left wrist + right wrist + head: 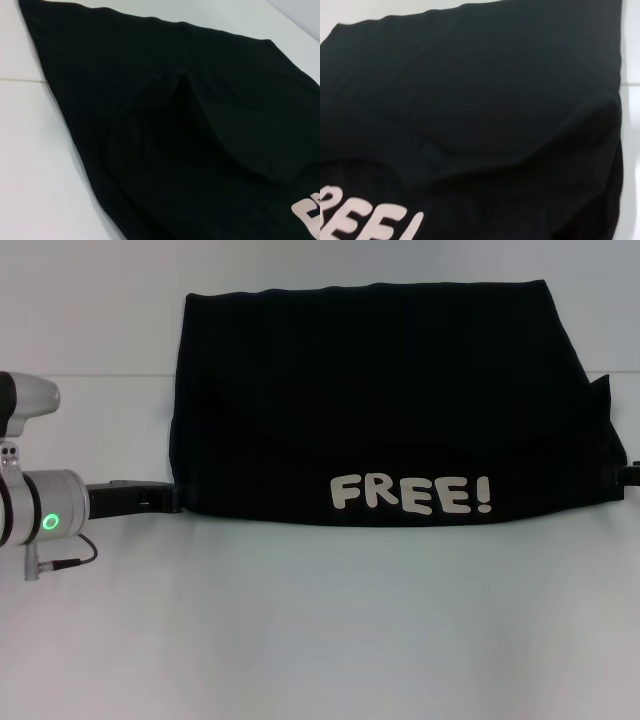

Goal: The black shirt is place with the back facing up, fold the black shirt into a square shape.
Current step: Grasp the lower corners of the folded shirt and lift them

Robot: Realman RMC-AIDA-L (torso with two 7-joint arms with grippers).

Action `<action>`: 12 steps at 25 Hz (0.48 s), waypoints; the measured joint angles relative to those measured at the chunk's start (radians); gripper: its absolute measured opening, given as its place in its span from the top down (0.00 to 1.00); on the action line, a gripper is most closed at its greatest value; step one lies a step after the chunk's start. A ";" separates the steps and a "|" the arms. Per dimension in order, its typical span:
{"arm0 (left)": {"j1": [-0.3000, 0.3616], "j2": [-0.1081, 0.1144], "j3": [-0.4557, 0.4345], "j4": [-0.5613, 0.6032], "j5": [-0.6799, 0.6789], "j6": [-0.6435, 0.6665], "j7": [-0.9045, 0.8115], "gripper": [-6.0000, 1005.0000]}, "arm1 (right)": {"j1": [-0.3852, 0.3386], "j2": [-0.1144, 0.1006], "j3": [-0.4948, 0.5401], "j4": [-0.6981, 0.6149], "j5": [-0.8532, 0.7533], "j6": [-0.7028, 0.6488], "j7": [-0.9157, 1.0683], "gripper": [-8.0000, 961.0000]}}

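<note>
Black shirt, a large plain soft cloth T-shirt, lies folded into a wide rectangular slab on the white tabletop, toward the far edge and somewhat right of centre. White "FREE!" lettering faces up along the shirt's near edge, right of its middle. Far edge runs nearly straight; near edge bows slightly toward the robot. Right side shows a small pointed peak of cloth partway down the edge. Left wrist view: cloth surface with a raised ridge or tuck near its middle, one fragment of white lettering at the picture border. Right wrist view: more of the shirt, a soft fold line crossing it, part of the lettering visible.

Tabletop white, a faint seam running across it at about the level of the shirt's middle on the left.

Left arm, silver-grey cylinder segments with a green lit ring, comes in from the table's left edge. Left gripper, black, lies low and level at the shirt's near-left corner, its tip touching the cloth edge; whether it is clenched on the cloth or released, cannot tell.

Right gripper, only a small black part showing at the table's right edge, sits at the shirt's near-right corner; its state, cannot tell.
</note>
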 joint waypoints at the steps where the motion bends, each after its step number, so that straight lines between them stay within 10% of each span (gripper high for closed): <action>1: -0.001 0.000 0.000 0.000 0.000 0.000 -0.001 0.99 | 0.000 -0.001 -0.001 -0.005 -0.002 -0.006 -0.014 0.39; 12: -0.001 -0.002 0.001 0.000 -0.005 -0.012 -0.016 0.99 | 0.014 0.001 -0.036 -0.016 -0.064 0.016 -0.121 0.39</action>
